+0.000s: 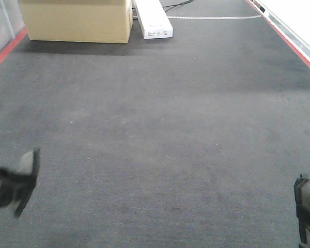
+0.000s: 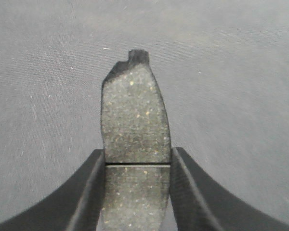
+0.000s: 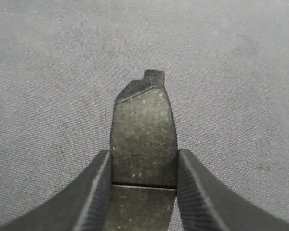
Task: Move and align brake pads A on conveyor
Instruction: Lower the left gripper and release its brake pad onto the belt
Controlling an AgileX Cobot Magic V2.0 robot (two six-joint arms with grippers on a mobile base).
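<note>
The conveyor (image 1: 160, 119) is a wide charcoal belt filling the front view. At its lower left, my left gripper (image 1: 15, 186) is shut on a brake pad A (image 1: 28, 161) held above the belt. In the left wrist view the speckled grey pad (image 2: 135, 115) sticks out past the left gripper (image 2: 137, 153), its groove level with the fingertips and its end tab pointing away. At the lower right edge, my right gripper (image 1: 306, 212) is shut on another brake pad A (image 1: 308, 194). The right wrist view shows that pad (image 3: 143, 130) clamped in the right gripper (image 3: 143, 154) over the belt.
A cardboard box (image 1: 77, 20) and a long white box (image 1: 154, 20) stand at the far end of the belt. A white cable (image 1: 212, 18) lies across the belt beside them. Red edge strips run along the left (image 1: 5, 51) and right (image 1: 289, 39) sides.
</note>
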